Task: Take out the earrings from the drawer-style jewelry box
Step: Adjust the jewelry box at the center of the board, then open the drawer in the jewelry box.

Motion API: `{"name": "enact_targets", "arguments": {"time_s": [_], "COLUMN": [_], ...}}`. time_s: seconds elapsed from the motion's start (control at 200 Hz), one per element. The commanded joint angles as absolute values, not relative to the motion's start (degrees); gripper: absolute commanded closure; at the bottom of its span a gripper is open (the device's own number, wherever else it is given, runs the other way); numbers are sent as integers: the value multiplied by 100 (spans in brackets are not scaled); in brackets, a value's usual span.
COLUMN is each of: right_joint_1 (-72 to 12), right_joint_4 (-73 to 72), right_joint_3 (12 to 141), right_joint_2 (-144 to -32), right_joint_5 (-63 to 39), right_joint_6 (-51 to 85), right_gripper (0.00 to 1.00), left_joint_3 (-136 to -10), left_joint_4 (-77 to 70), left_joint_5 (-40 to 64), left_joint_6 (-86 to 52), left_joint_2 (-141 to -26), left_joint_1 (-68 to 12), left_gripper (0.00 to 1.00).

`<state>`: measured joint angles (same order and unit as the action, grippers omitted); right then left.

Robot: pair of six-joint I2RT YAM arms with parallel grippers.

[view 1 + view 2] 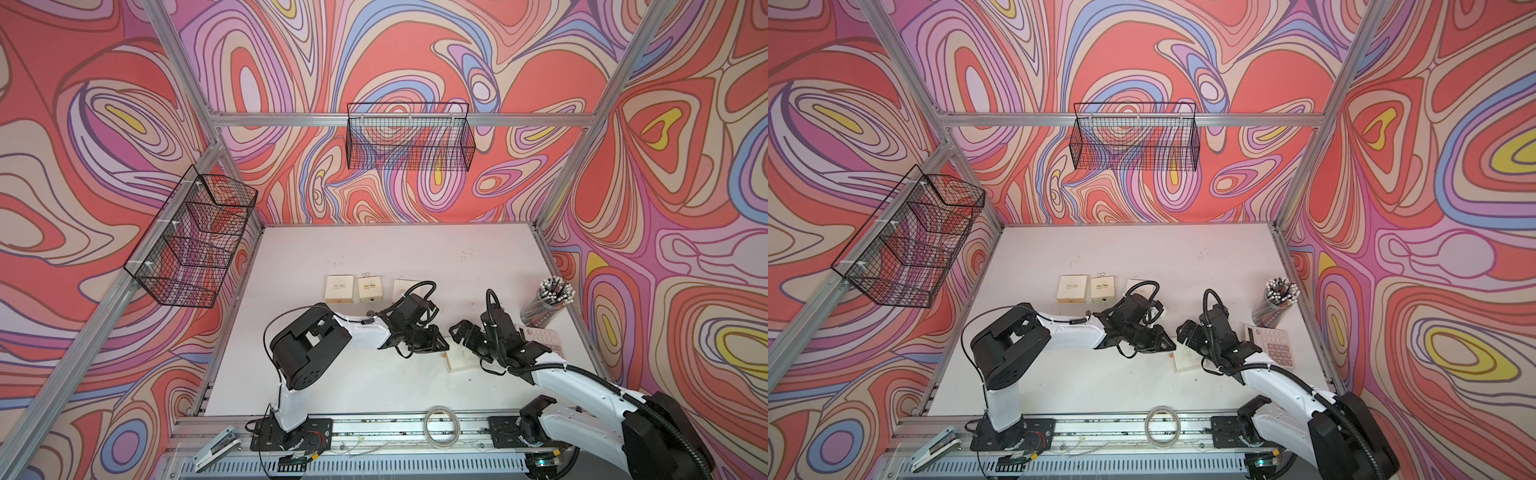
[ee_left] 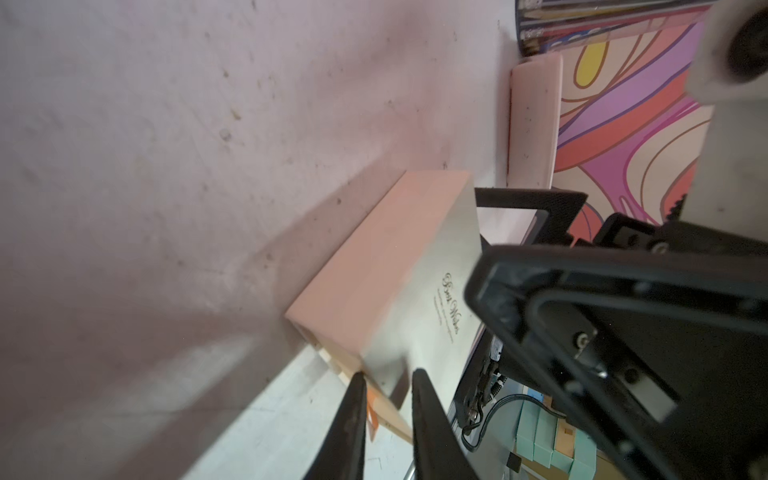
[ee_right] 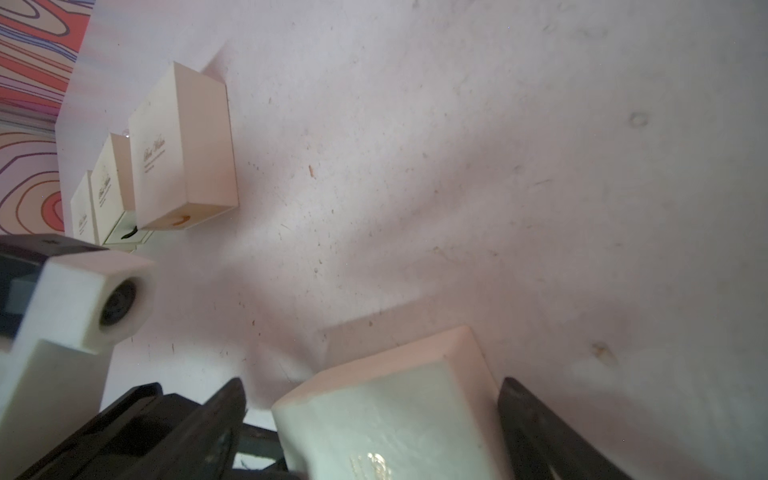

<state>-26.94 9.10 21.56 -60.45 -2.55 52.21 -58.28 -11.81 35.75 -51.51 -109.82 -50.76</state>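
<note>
A cream drawer-style jewelry box lies on the white table between both arms. My left gripper is shut narrowly on the drawer's end at the box's near corner, beside an orange pull tab. My right gripper stands open astride the same box, with a gap at one finger. Tiny silvery earrings lie on the table just behind the back row of boxes, and one earring glints in the right wrist view. The drawer's inside is hidden.
Three more cream boxes stand in a row at the back, the middle one with its drawer shut. A cup of pencils and a pink calculator sit at the right edge. Wire baskets hang on the walls.
</note>
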Motion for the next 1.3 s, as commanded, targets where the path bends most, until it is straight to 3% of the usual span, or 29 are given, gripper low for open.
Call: {"name": "enact_targets", "arguments": {"time_s": [0.0, 0.1, 0.275, 0.451, 0.756, 1.072, 1.297], "right_joint_1": [-2701, -2701, -2702, -2702, -2702, -2703, -2711], "right_joint_4": [855, 923, 870, 989, 1732, 1325, 1037], "right_joint_3": [2109, 2240, 2226, 2267, 2531, 2432, 2317], "right_joint_2": [-6091, -6224, -6144, -6005, -5422, -4920, -4970], "right_joint_5": [-125, -61, -41, -18, 494, -400, -742], "right_joint_6": [5340, 5278, 5300, 5293, 5006, 4598, 4571], "right_gripper": [2, 2, 2, 3, 4, 8, 10], "left_joint_3": [-6089, -5759, -5028, -4628, -4834, -5042, -5104], "left_joint_4": [-1422, -1626, -1587, -1564, -2044, -2264, -2347], "left_joint_5": [3618, 3512, 3450, 3537, 3803, 3854, 3876], "left_joint_6": [-5222, -5329, -5279, -5420, -5667, -5791, -5818], "left_joint_2": [-11156, -10866, -9960, -9780, -10480, -10905, -11012], "left_joint_1": [-5026, -4924, -4864, -4913, -5010, -5005, -5009], "left_gripper": [79, 77, 63, 59, 64, 73, 74]}}
